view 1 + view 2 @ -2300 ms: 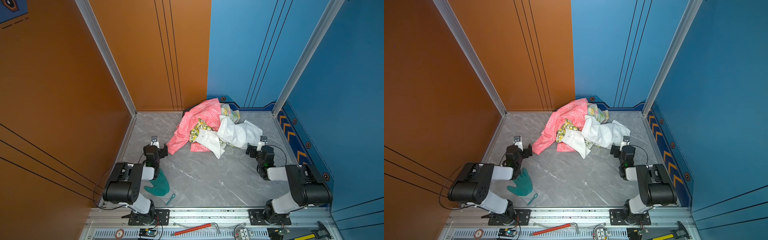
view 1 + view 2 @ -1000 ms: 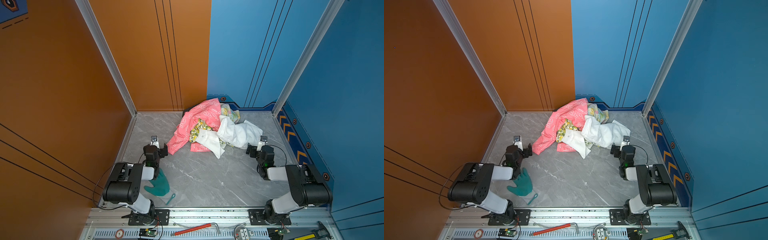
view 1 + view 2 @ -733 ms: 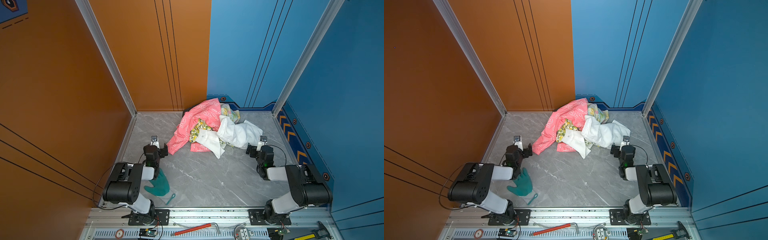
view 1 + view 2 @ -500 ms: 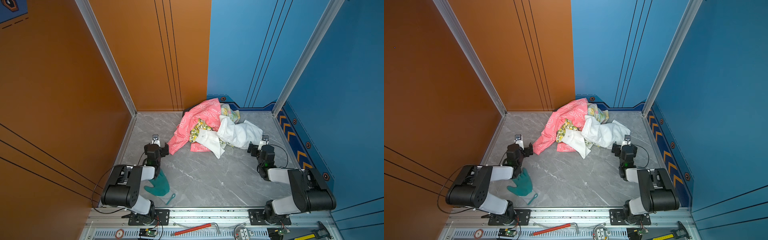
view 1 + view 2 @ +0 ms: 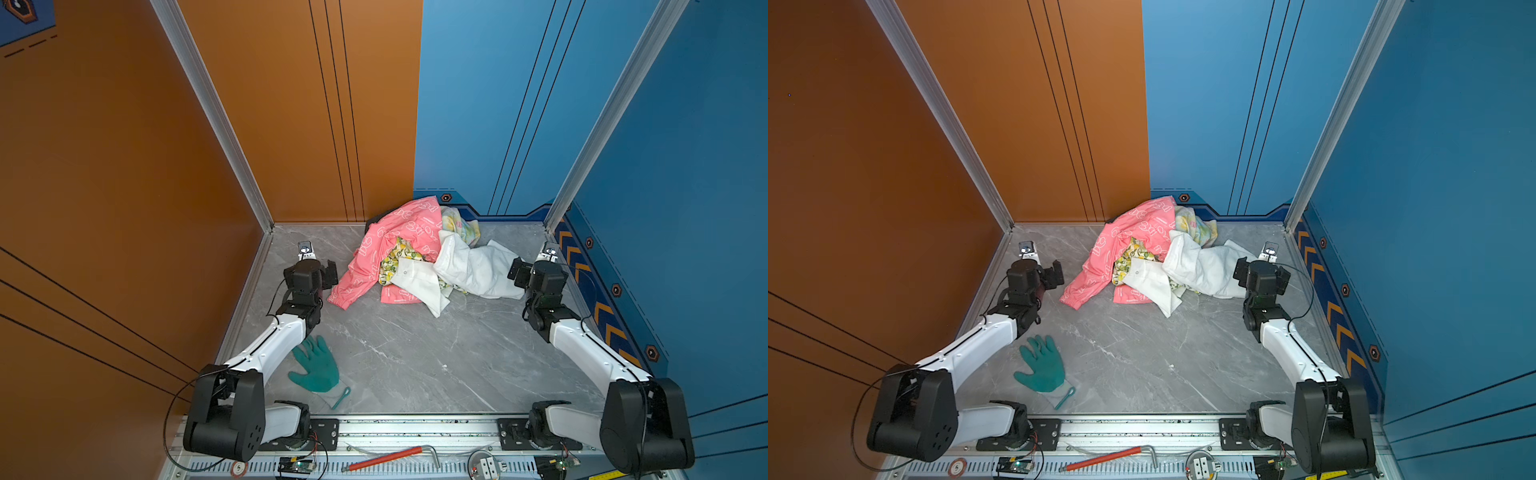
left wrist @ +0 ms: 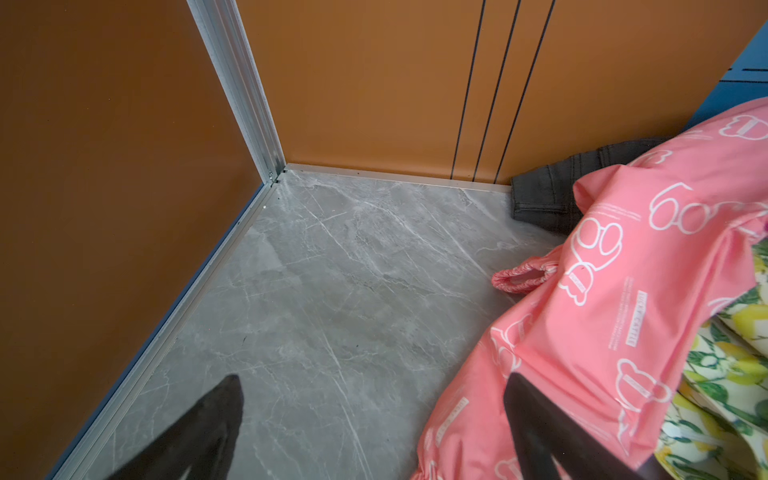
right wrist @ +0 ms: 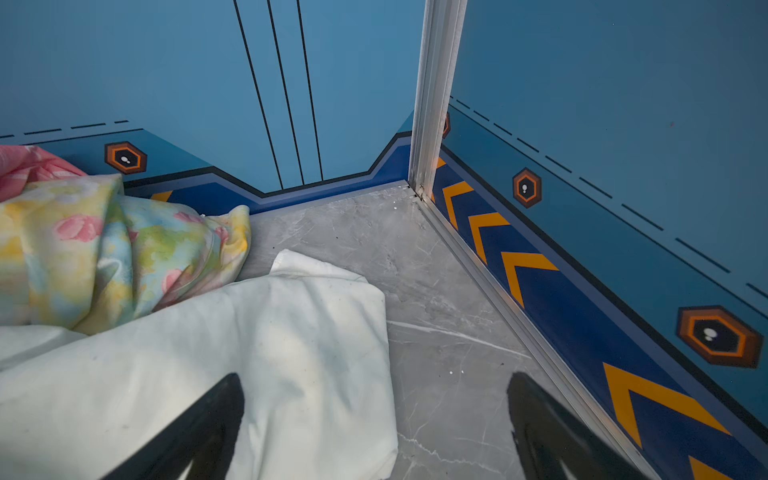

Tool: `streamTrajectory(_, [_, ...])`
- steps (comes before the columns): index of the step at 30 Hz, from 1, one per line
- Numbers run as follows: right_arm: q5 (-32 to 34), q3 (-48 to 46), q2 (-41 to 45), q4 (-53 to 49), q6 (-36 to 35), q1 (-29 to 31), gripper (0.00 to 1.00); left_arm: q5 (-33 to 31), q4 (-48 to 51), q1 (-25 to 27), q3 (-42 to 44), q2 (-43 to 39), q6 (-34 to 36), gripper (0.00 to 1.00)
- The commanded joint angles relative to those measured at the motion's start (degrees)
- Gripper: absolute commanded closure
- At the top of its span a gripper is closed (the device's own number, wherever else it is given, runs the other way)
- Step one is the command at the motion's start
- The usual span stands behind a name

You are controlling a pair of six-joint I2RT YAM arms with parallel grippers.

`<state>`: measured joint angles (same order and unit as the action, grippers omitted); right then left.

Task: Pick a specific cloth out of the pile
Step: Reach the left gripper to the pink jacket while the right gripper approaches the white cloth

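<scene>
The pile (image 5: 419, 259) is heaped at 12 o'clock on the floor (image 5: 415, 353), against the back wall. The cloth (image 5: 399, 237) is draped over the pile's 9 o'clock side. In both top views it is seen at about 2 o'clock from the left claw (image 5: 316, 270), and its sleeve end is stretched down to about 4 o'clock, just beside that claw.

In the left wrist view the left claw (image 6: 372, 378) is seen with its jaws spread wide and nothing is held between them. One finger (image 6: 536, 428) is set against the cloth (image 6: 602, 311); whether they touch cannot be told. Two gathered cuffs are counted there.

From the right claw (image 5: 538, 272) the cloth is found at about 9 to 10 o'clock, well apart, beyond the white fabric (image 5: 478, 266). The right claw (image 7: 374, 376) is likewise spread wide, with nothing gripped. One finger (image 7: 199, 428) is placed over the white fabric (image 7: 249, 353).

In the pile are counted one cloth, one lemon cloth (image 5: 395, 259), one floral cloth (image 5: 459, 226) and one grey piece (image 6: 548, 195). Whether the white fabric is one piece or two cannot be told.

Two arms and two claws are counted. One glove (image 5: 318, 365) is laid at 7 o'clock on the floor.
</scene>
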<state>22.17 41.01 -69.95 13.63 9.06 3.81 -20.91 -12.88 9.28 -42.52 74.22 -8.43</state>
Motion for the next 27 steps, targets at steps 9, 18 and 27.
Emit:
streamTrajectory(9, [-3.0,11.7,3.8,-22.0,5.8,5.6,0.00,17.5,18.6,3.9,-10.5,5.2,-7.8,0.01])
streamTrajectory(18, [-2.7,21.1,-5.0,-28.5,3.3,19.1,0.00,25.4,21.5,6.4,-13.8,8.3,-9.1,0.02])
streamTrajectory(27, [-0.6,28.8,-12.2,-30.2,1.4,28.3,0.00,27.5,22.4,7.0,-14.8,10.3,-10.4,0.02])
